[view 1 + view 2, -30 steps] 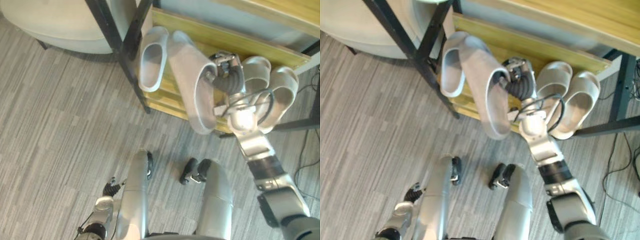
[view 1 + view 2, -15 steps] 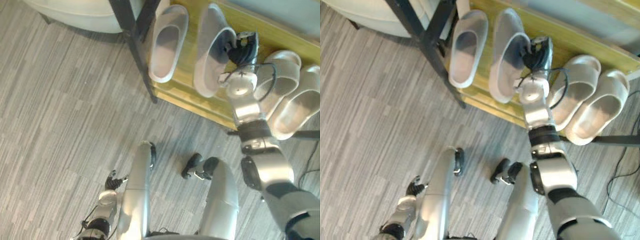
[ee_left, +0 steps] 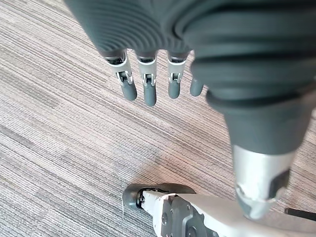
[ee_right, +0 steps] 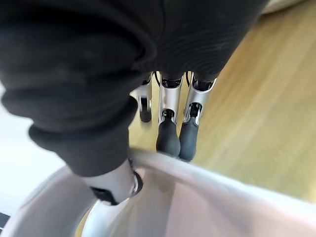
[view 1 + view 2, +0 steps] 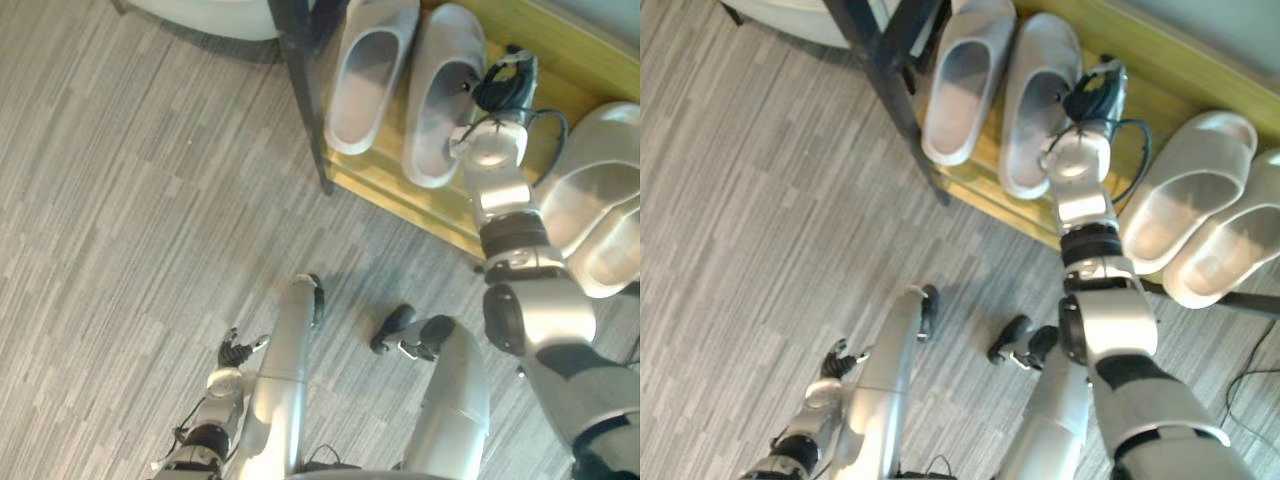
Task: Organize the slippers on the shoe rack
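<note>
Right hand point(image 5: 497, 88) opens around rim of pale grey foam slipper point(image 5: 440, 110), thumb inside, yellow wooden shelf point(image 5: 1170, 80) beneath it. Risk: withdrawing unreleased drags slipper off. Left hand point(image 3: 148, 84) slack, fingers straight.

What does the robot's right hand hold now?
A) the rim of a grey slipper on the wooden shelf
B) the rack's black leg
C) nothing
C: the right wrist view shows the right hand opening around the rim of the grey slipper, which lies on the wooden shelf.
</note>
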Available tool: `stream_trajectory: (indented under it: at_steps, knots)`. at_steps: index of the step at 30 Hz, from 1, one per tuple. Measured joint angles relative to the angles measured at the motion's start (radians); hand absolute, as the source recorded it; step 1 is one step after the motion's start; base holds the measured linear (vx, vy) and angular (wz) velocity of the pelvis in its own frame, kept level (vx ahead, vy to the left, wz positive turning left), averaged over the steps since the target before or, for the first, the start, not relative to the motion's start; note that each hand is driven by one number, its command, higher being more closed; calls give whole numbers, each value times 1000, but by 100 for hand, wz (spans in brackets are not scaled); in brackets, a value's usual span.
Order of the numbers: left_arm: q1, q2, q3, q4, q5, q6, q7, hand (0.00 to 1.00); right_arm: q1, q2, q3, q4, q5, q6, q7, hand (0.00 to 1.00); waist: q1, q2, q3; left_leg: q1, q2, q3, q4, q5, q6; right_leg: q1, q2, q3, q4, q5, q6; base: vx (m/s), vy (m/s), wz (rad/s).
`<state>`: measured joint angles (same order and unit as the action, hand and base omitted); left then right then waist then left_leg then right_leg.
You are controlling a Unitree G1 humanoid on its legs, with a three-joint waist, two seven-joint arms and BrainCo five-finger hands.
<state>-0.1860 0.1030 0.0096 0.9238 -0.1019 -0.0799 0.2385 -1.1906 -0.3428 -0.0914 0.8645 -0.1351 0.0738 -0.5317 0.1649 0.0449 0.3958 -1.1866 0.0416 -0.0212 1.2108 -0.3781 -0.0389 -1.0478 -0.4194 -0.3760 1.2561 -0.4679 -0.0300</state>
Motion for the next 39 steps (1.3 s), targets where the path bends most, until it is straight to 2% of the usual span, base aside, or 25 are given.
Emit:
stream_trajectory:
  at_steps: [6,14,19,24,30,39]
  knots:
    - [1,1,1,1,0,1,0,0,27,33,-24,-46,57,-5,-31,0,0,1,-1,21,4,8,-7,3,-2,12,4,6,-4,1,-1,-27,6,-1]
    - [5,2,4,0,1,2,-2,0,205,101,-22,-236,54,-16,-31,0,0,13,-15,85,28,32,-60,7,-3,57,33,12,-63,21,-8,-11,8,-10]
    - [11,3,15,-9,1,4,-4,0,315,135,-10,-356,19,-19,-31,0,-6,13,-16,131,37,39,-88,8,-6,91,42,15,-84,21,-9,6,-16,-6]
    - [14,1,37,-11,1,7,-7,0,424,199,4,-464,17,-42,-28,0,-10,9,-18,158,49,43,-113,12,-12,112,60,15,-112,31,-12,-4,-24,-7]
    - [16,0,53,-14,2,10,-8,0,539,299,33,-461,71,-67,29,0,-20,9,-18,190,55,41,-128,14,-17,144,71,14,-128,33,-11,-3,-9,-1]
    - [20,-13,92,-31,5,20,-25,0,550,326,62,-449,225,-125,103,0,-22,9,-18,193,54,38,-148,28,-23,146,73,8,-139,38,-13,-9,-31,1]
